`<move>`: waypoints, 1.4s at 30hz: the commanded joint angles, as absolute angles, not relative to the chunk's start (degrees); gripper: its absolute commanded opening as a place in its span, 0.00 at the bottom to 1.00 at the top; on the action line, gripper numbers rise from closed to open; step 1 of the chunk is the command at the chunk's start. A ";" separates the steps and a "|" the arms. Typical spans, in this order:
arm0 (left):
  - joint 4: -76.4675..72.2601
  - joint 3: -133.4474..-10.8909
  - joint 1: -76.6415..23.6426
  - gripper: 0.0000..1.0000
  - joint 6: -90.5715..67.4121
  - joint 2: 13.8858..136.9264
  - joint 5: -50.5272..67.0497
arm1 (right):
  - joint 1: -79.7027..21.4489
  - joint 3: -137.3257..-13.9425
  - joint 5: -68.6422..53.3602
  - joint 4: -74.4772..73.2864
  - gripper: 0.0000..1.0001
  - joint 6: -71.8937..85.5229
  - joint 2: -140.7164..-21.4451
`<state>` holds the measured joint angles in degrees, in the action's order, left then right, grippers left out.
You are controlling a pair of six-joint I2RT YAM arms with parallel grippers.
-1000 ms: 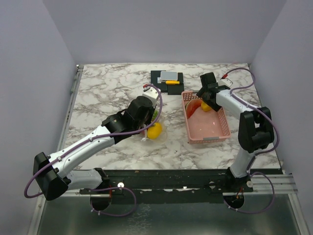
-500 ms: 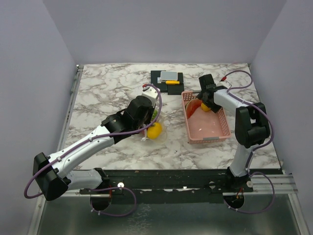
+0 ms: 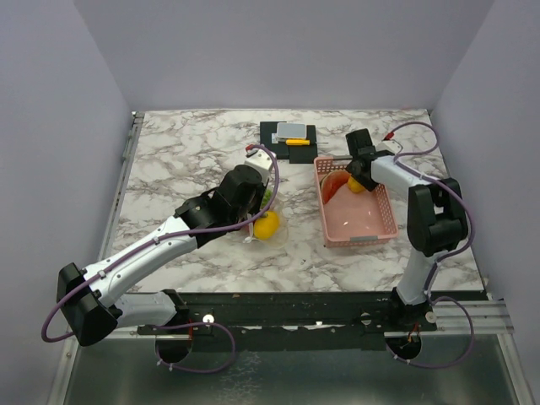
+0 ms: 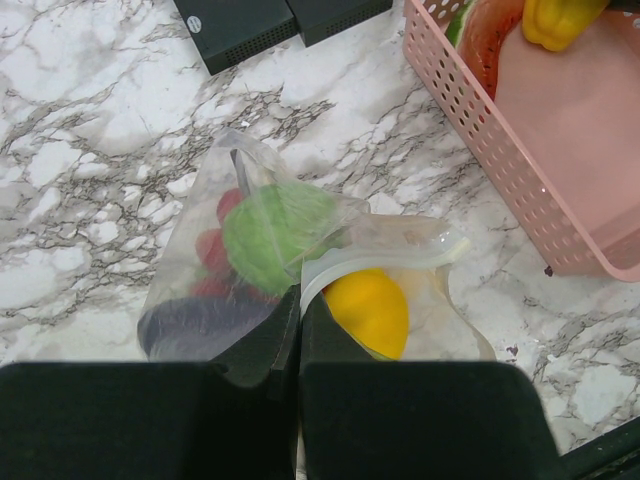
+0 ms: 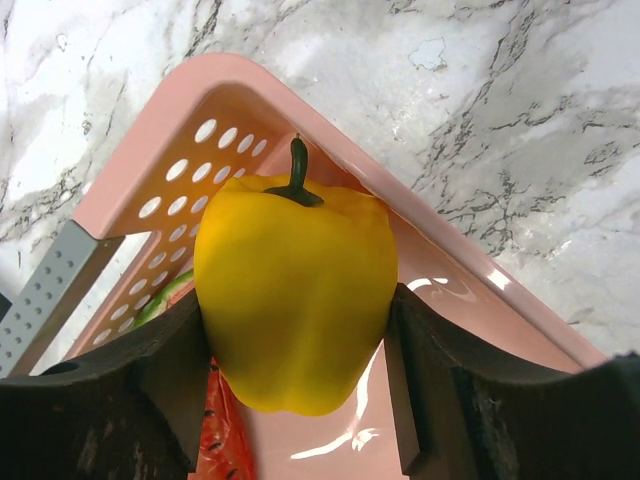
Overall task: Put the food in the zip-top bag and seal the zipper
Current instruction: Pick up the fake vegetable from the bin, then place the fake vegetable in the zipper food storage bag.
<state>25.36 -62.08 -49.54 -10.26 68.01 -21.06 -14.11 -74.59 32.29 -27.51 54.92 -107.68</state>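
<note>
Right wrist view: the right tool (image 5: pixel 297 325) pinches a glossy, lobed yellow pepper (image 5: pixel 295 260) inside the perforated pink basket (image 5: pixel 180 150), while the left tool (image 4: pixel 300 305), pressed together, clamps the crinkly clear bag (image 4: pixel 190 290).

A robotics lab booth is pretty much given away, since a white marble-patterned tabletop (image 3: pixel 186 152) is boxed in by plain pale-lilac walls (image 3: pixel 278 51).

Two arms up there: left arm (image 3: pixel 143 253) in white shells with black joints, a purple cable (image 3: pixel 63 314) looping along it; right arm (image 3: pixel 434 224) the same, bulky black elbow; left gripper (image 4: pixel 300 315) broad matte-black slabs.
</note>
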 commanded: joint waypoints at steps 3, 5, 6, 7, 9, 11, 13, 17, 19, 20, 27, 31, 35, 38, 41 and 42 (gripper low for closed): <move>23.64 -61.48 -49.00 0.00 -10.61 67.14 -21.10 | -13.58 -70.02 30.76 -22.97 0.14 50.63 -101.14; 23.64 -61.52 -48.97 0.00 -10.62 67.22 -21.09 | -13.70 -68.56 28.27 -21.50 0.08 47.81 -98.53; 23.60 -61.48 -49.00 0.00 -10.63 67.21 -21.03 | -13.69 -67.57 27.36 -20.80 0.05 46.76 -97.13; 23.64 -61.52 -48.89 0.00 -10.70 67.23 -21.01 | -13.71 -66.24 26.50 -20.33 0.02 45.92 -95.38; 23.64 -61.52 -48.94 0.00 -10.65 67.16 -21.14 | -13.76 -64.10 24.91 -19.67 0.01 44.64 -92.00; 23.58 -61.47 -48.84 0.00 -10.70 67.23 -21.25 | -13.78 -62.35 22.59 -19.08 0.01 43.08 -88.67; 23.60 -61.52 -48.74 0.00 -10.70 67.23 -21.34 | -13.88 -60.89 20.35 -19.20 0.01 41.76 -85.43; 23.64 -61.52 -48.75 0.00 -10.67 67.25 -21.61 | -14.51 -56.95 13.32 -17.11 0.01 38.49 -77.33; 23.64 -61.46 -48.70 0.00 -10.73 67.06 -21.69 | -15.06 -55.24 9.85 -16.05 0.01 36.99 -73.62; 23.58 -61.52 -48.66 0.00 -10.72 66.94 -21.73 | -15.42 -54.49 8.25 -15.86 0.01 36.40 -71.79; 23.60 -61.48 -48.42 0.00 -10.88 66.56 -22.56 | -18.92 -52.62 -2.36 -17.56 0.01 32.81 -63.05; 23.71 -61.52 -48.30 0.00 -10.82 66.60 -22.59 | -23.57 -52.69 -2.99 -19.41 0.01 31.72 -59.88; 23.73 -61.52 -48.20 0.00 -10.85 66.58 -22.81 | -27.59 -52.04 -4.65 -19.59 0.01 31.38 -57.63; 23.73 -61.44 -48.23 0.00 -10.78 66.68 -23.03 | -30.81 -50.93 -7.01 -18.25 0.01 30.95 -56.69; 23.73 -61.43 -48.23 0.00 -10.77 66.88 -23.11 | -34.34 -49.65 -8.56 -16.52 0.01 30.16 -56.00; 23.69 -61.43 -48.25 0.00 -10.78 66.87 -23.16 | -35.57 -49.32 -8.97 -16.04 0.01 29.88 -55.90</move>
